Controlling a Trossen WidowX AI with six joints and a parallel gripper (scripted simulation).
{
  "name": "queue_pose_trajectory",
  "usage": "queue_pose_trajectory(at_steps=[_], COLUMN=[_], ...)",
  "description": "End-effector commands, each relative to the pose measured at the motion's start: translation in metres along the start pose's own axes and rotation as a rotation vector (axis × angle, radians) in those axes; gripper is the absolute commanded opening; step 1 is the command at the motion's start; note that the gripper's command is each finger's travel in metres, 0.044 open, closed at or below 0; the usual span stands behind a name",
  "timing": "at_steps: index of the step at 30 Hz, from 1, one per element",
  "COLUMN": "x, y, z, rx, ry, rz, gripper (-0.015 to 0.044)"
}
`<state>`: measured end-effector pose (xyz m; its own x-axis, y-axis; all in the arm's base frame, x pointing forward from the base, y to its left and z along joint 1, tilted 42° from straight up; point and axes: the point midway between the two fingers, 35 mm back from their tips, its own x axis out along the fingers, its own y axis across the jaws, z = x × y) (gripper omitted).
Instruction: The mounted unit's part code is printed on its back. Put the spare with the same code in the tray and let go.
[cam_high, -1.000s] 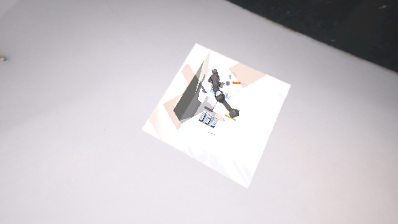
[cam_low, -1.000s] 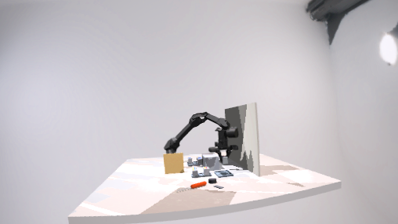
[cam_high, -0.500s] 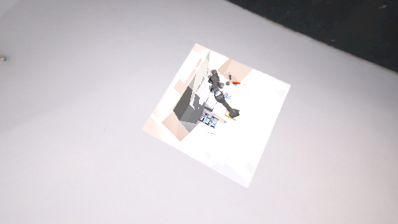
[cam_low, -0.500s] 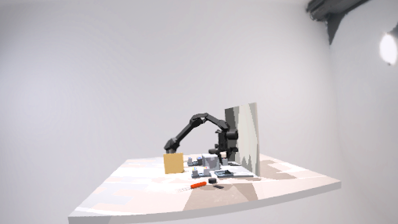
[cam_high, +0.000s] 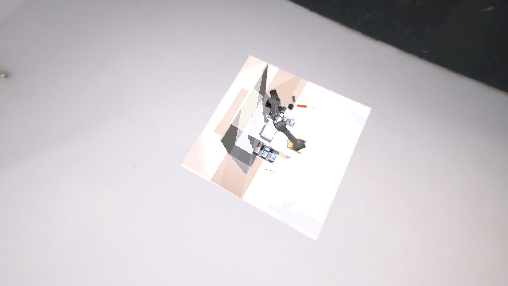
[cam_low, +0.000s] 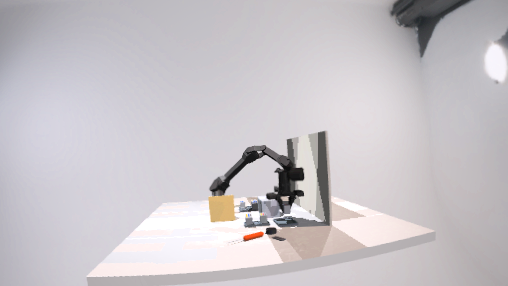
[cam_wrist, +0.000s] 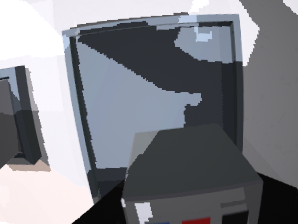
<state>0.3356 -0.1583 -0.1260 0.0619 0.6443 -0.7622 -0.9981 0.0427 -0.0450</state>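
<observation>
My gripper (cam_low: 286, 204) (cam_wrist: 182, 181) is shut on a grey box-shaped spare unit (cam_low: 287, 210) (cam_wrist: 195, 162), whose near face shows red, blue and white marks at the bottom of the wrist view. The unit is low over the tray (cam_low: 293, 223) (cam_wrist: 76, 100), a shallow blue-grey one with a raised rim. It covers the tray's near right part in the wrist view; whether it touches the tray cannot be told. No code is readable. A grey block (cam_high: 267, 132) (cam_low: 270, 207) stands behind the tray in the exterior view; whether it is the mounted unit is unclear.
A tall panel (cam_high: 250, 107) (cam_low: 310, 180) stands close beside the gripper. Holders with small units (cam_high: 266, 152) (cam_low: 256, 221) are nearby. A yellow block (cam_low: 221, 208) stands near the arm's base. An orange-handled screwdriver (cam_high: 302, 106) (cam_low: 253, 236) and a black round piece (cam_high: 290, 106) (cam_low: 271, 231) lie in front.
</observation>
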Motion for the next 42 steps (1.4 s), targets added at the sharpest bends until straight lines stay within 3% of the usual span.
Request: queue_pose_trajectory(at_steps=[1, 42], x=[0.005, 0.038], y=[0.001, 0.006], z=[0.001, 0.007], rx=[0.006, 0.005], ry=[-0.007, -0.011], rz=[-0.001, -0.001], gripper=[0.0, 0.0])
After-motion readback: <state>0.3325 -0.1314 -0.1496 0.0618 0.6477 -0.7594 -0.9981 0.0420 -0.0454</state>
